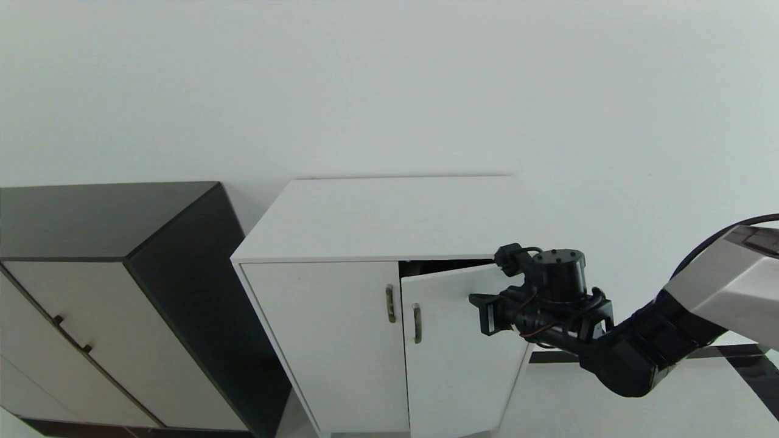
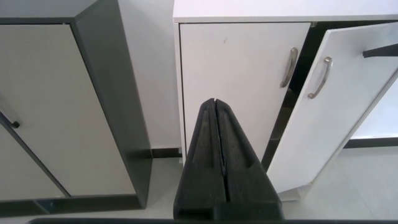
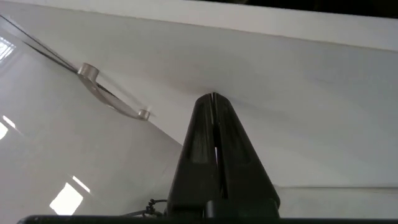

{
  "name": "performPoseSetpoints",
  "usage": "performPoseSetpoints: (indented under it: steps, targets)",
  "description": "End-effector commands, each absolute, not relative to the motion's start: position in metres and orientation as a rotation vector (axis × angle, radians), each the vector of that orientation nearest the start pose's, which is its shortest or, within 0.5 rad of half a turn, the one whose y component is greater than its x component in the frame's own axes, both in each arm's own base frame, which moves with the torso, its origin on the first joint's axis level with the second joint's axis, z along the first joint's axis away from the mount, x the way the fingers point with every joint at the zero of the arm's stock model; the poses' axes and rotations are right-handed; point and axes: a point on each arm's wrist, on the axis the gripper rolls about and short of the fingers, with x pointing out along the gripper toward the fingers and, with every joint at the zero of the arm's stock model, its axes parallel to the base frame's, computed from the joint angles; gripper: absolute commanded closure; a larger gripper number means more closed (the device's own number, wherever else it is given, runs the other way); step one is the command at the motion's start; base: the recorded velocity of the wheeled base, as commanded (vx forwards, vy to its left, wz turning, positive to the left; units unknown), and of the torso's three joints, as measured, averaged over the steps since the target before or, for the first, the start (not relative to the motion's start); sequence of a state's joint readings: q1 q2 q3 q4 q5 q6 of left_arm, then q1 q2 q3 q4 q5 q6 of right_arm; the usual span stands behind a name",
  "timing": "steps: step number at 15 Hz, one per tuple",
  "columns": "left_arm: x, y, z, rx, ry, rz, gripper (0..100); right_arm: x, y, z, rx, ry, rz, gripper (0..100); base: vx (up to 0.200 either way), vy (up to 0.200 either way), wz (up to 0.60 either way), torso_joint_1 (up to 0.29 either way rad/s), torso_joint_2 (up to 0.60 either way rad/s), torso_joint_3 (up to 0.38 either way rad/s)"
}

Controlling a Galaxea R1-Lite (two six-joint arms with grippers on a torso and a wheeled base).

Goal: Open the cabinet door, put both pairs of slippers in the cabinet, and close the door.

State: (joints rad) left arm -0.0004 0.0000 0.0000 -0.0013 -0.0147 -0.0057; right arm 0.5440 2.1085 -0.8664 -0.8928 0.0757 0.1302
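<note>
Right now the white cabinet is standing in front of both arms. Its right door is hanging ajar, with the free edge swung out towards the robot and a dark gap showing along the top. The right gripper is much the nearer one. Its fingers are pressed together on nothing and are pointing straight at the door's outer face, up near the top and towards the hinge side. Whether the tips are touching the panel or stopping just short, I cannot tell. The door's bar handle is running upright, well to the robot's left of those fingers, close to the free edge. Judging from this, a push from where the fingers are sitting would be swinging the door shut. Opening it wider would be calling for a shift across to the handle or the free edge. The dark cabinet is standing farther to the left of the fingers, clear of the door's swing. The left door is lying flush and shut. The left gripper, fingers also closed and empty, is hanging well back from the cabinet, facing the left door.
</note>
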Motion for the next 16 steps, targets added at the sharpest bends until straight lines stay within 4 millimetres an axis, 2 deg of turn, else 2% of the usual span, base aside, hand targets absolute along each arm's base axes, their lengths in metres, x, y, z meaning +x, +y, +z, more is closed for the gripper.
performPoseSetpoints:
  steps: [1, 16]
  targets:
    - [-0.023, 0.0, 0.076, -0.006, -0.001, -0.015, 100, 0.328, 0.196, 0.076, 0.042, 0.394, 0.579, 100, 0.0, 0.0, 0.0, 0.0, 0.0, 0.0]
    - [-0.023, 0.0, 0.076, -0.006, -0.001, -0.015, 100, 0.348, 0.183, 0.075, 0.055, 0.371, 0.527, 100, 0.0, 0.0, 0.0, 0.0, 0.0, 0.0]
